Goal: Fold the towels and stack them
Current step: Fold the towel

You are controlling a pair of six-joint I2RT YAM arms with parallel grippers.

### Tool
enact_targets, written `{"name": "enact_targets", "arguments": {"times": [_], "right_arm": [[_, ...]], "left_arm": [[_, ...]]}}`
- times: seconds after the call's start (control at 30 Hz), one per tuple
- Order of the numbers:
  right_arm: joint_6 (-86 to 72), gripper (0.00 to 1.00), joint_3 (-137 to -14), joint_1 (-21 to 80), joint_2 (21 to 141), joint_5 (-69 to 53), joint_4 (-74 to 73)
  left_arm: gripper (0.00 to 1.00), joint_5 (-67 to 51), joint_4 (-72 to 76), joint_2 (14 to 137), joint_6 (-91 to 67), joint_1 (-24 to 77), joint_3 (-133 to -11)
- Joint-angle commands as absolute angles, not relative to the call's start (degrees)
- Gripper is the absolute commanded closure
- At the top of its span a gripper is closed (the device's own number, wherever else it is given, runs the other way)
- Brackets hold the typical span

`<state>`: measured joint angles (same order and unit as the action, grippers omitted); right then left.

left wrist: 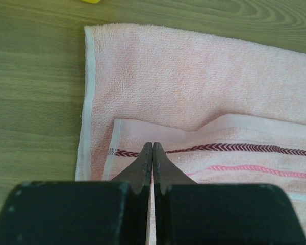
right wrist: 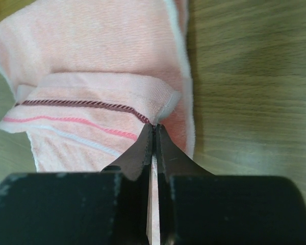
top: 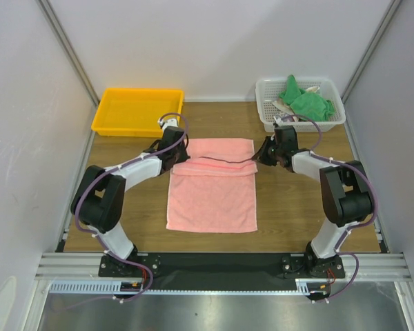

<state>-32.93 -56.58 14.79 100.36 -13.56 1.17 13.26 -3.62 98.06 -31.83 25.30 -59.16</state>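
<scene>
A pink towel (top: 211,193) lies flat in the middle of the table, with a striped end doubled back over its far part. My left gripper (top: 176,157) is shut near the left corner of that doubled layer. In the left wrist view, the closed tips (left wrist: 152,145) sit on the dark red stripe of the towel (left wrist: 194,76). My right gripper (top: 261,157) is shut on the right corner. In the right wrist view, the corner of the towel (right wrist: 92,46) is pinched at the tips (right wrist: 155,125). The doubled edge runs between the two grippers.
An empty yellow tray (top: 134,110) stands at the back left. A white basket (top: 265,103) at the back right holds a green towel (top: 305,102) and other cloths. Grey walls close in both sides, and the wood table shows around the towel.
</scene>
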Motion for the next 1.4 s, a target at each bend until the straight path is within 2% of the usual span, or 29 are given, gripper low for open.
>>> {"name": "enact_targets", "arguments": {"times": [0.0, 0.1, 0.13, 0.2, 0.23, 0.27, 0.33, 0.47, 0.7, 0.77, 0.87, 0.9, 0.97, 1.0, 1.1, 1.37], "right_arm": [[-30.33, 1.0, -55.64, 16.25, 94.58, -14.77, 4.65], [-29.27, 1.0, -52.57, 16.96, 92.2, -15.47, 6.84], [-29.18, 1.0, -51.17, 16.96, 91.85, -15.82, 7.2], [-28.92, 1.0, -49.67, 17.14, 90.62, -16.7, 8.17], [-29.09, 1.0, -48.44, 17.31, 90.27, -16.61, 8.35], [-29.09, 1.0, -48.17, 17.31, 90.0, -16.61, 8.44], [-28.83, 1.0, -47.64, 17.4, 89.74, -16.35, 8.17], [-28.65, 1.0, -47.46, 17.4, 90.0, -15.91, 8.26], [-27.95, 1.0, -48.43, 17.49, 90.7, -16.26, 7.74], [-27.6, 1.0, -48.43, 17.4, 90.53, -15.91, 7.3], [-27.68, 1.0, -48.6, 17.4, 90.53, -15.91, 7.38], [-27.69, 1.0, -48.69, 17.49, 90.61, -16.0, 7.3], [-28.03, 1.0, -48.87, 17.4, 90.53, -16.26, 7.12], [-28.04, 1.0, -48.87, 17.49, 90.35, -16.52, 7.03], [-27.78, 1.0, -48.52, 17.49, 89.74, -16.52, 6.86], [-26.63, 1.0, -45.18, 17.66, 85.52, -17.84, 7.12]], "left_arm": [[1.0, 12.13, -1.23, 93.34, -27.96, 26.01, -58.01], [0.99, 10.55, -2.11, 92.02, -25.76, 26.89, -56.78], [0.79, 10.02, -2.2, 91.41, -24.88, 27.16, -56.43], [0.53, 9.85, -2.2, 91.32, -22.95, 27.51, -56.51], [0.34, 9.67, -2.11, 91.67, -22.5, 27.51, -57.12], [0.26, 9.32, -2.37, 92.02, -21.63, 27.51, -57.65], [0.14, 7.48, -2.55, 92.98, -20.31, 27.6, -59.75], [0.1, 4.4, -3.69, 99.03, -16.53, 28.65, -64.5], [0.15, 6.77, -10.46, 107.49, -12.3, 30.15, -71.54], [0.18, 6.77, -10.46, 107.58, -12.3, 30.58, -70.93], [0.29, 7.47, -10.28, 107.67, -11.78, 31.64, -70.49], [0.42, 7.73, -10.37, 107.67, -11.78, 31.9, -70.49], [0.61, 9.31, -10.37, 107.14, -11.6, 32.25, -70.23], [0.81, 9.84, -10.28, 106.62, -11.6, 32.43, -70.05], [1.0, 11.16, -9.58, 103.54, -11.78, 32.61, -68.21], [1.0, 14.76, -10.72, 92.91, -12.57, 33.83, -60.13]]}}
